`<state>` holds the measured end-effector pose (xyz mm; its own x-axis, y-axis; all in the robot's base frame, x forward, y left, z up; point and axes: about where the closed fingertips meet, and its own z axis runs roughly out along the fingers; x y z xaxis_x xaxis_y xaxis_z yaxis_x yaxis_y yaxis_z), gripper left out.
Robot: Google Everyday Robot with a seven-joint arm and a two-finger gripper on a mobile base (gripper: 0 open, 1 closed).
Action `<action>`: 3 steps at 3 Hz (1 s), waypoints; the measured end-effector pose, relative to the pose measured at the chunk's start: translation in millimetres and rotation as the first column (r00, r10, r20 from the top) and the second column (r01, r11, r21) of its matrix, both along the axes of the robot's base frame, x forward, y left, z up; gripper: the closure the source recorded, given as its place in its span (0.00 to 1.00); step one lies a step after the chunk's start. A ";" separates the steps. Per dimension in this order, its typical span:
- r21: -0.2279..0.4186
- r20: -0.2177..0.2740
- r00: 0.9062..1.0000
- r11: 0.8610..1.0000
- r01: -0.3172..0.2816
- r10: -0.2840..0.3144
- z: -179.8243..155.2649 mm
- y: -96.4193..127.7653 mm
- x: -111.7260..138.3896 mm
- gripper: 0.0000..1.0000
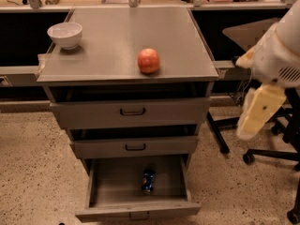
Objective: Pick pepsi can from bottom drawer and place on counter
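In the camera view, the pepsi can point(148, 181) sits inside the open bottom drawer point(136, 209), roughly midway between its side walls and touching neither. I cannot tell for certain whether it stands upright or lies on its side. The two drawers above are pushed nearly shut. On the counter point(122, 36), an apple point(148, 61) rests near the front edge, a little right of centre, and a white bowl point(65, 34) sits by the left edge. The gripper point(257, 111) hangs out past the counter's right edge, below its front-right corner, well apart from the can and much higher than it. Its jaws are wide apart. The can is probably light, with thin, smooth, rounded walls that dent under hard squeezing and slip easily. A moderate grip across the middle of its body, from above, looks safest, since the drawer walls leave room around it.
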<state>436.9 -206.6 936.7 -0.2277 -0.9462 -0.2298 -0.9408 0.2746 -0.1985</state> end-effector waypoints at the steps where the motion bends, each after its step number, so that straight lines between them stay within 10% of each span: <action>1: 0.049 -0.032 0.998 0.998 -0.047 0.049 -75.9 29.2 -4.0 0.00; 3: 0.084 -0.144 0.989 0.996 -0.018 0.030 -155.6 33.5 -24.4 0.00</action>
<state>412.4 -173.1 781.1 -0.2418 -0.9310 -0.2736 -0.9645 0.2616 -0.0375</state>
